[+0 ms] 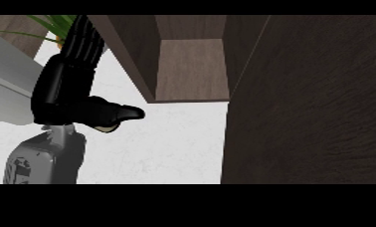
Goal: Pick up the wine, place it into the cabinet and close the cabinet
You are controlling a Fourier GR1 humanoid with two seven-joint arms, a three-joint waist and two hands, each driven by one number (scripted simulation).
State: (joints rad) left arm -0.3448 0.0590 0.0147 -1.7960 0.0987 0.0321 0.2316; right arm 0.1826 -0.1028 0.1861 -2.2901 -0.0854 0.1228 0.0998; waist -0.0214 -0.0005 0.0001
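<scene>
Left robot hand [73, 89] raised, fingers straight.

I see my left hand [70, 89] raised at the left, fingers [82, 42] straight and thumb out. Beside it the cabinet [191, 66] stands open, its door [308, 101] swung wide. Green leaves [53, 24] show at top left.

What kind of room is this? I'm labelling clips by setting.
Probably a kitchen: a dark wooden cabinet stands open with its door swung wide above a white speckled counter, and a green plant sits in the far corner.
</scene>
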